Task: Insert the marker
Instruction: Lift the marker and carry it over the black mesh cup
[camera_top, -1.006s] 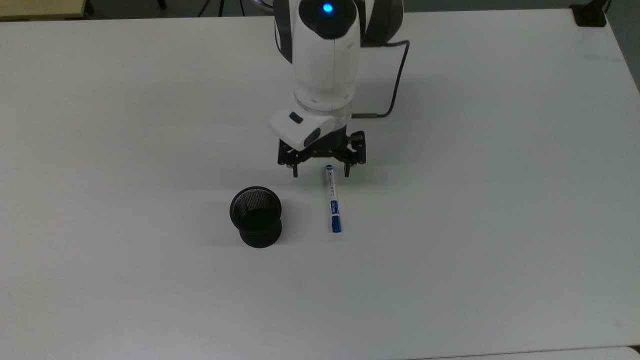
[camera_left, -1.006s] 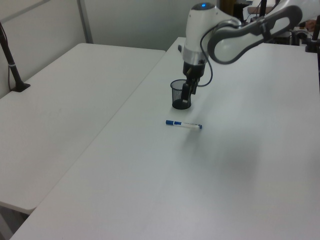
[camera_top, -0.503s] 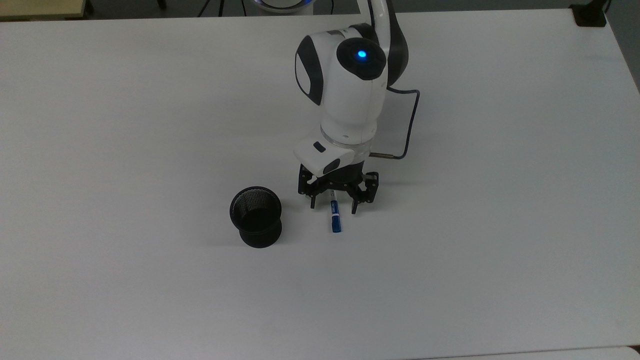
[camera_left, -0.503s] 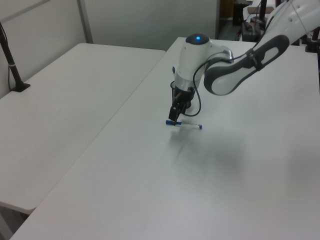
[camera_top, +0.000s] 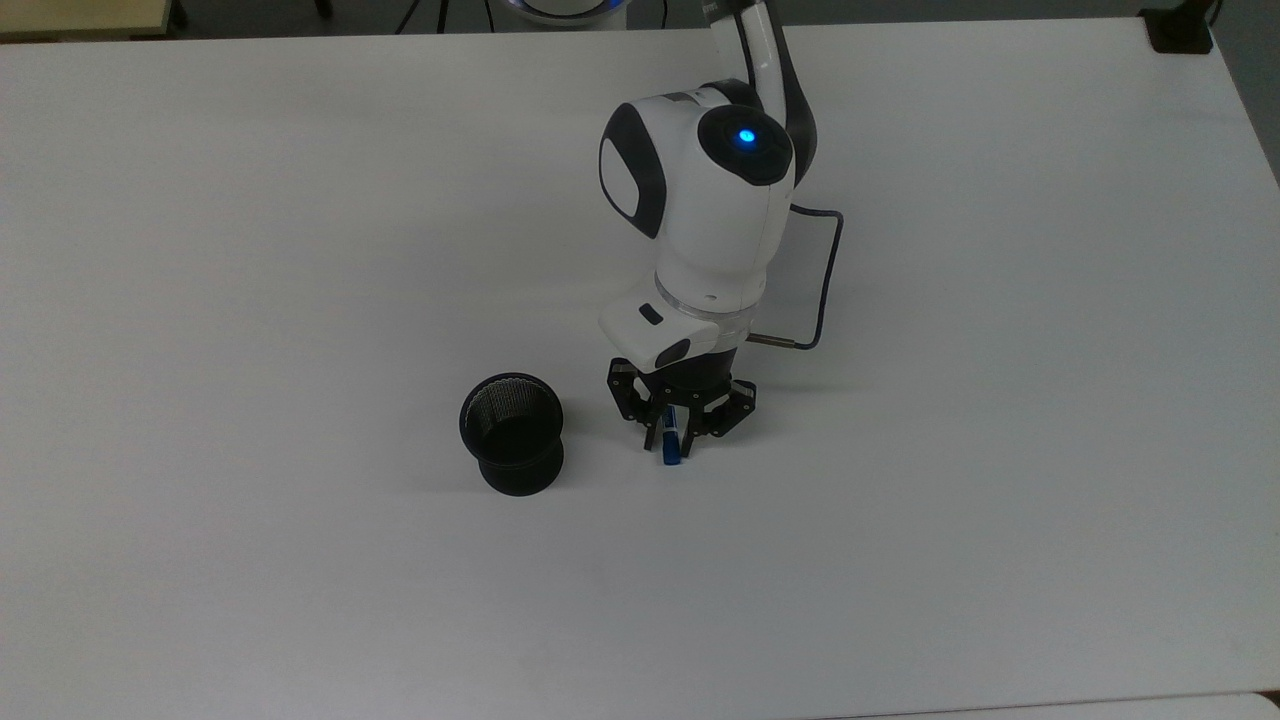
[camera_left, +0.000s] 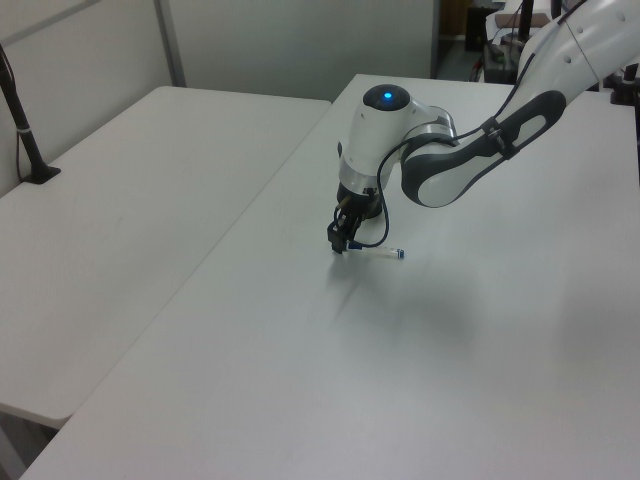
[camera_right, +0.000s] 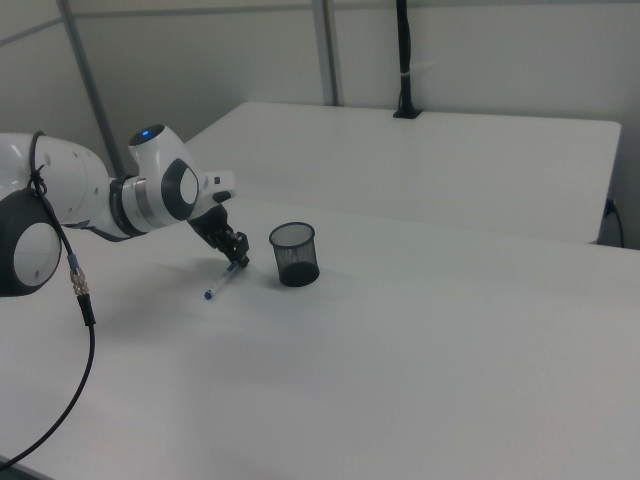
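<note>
The marker (camera_top: 671, 451) lies flat on the white table (camera_top: 300, 200), a short way to the right of the black mesh cup (camera_top: 511, 447) in the top view. My gripper (camera_top: 672, 442) points down over the marker's blue-cap end, its fingers closing in on the cap from both sides but not yet against it. The wrist hides most of the white barrel in the top view. In the left view the barrel of the marker (camera_left: 378, 252) sticks out to the right of the gripper (camera_left: 340, 247). In the right view the marker (camera_right: 219, 284) trails down-left from the gripper (camera_right: 238, 263), with the cup (camera_right: 294, 253) just to the right.
The cup stands upright with its mouth open, about a hand's width from the gripper. A black cable (camera_top: 823, 270) loops off the wrist. A second white table (camera_left: 130, 180) adjoins on the left view's left, with a black post (camera_left: 20, 120).
The arm has moved toward the top view's bottom and dropped over the marker's cap end. The fingers, wide apart before, are closing in on the marker. Marker and cup stay put.
</note>
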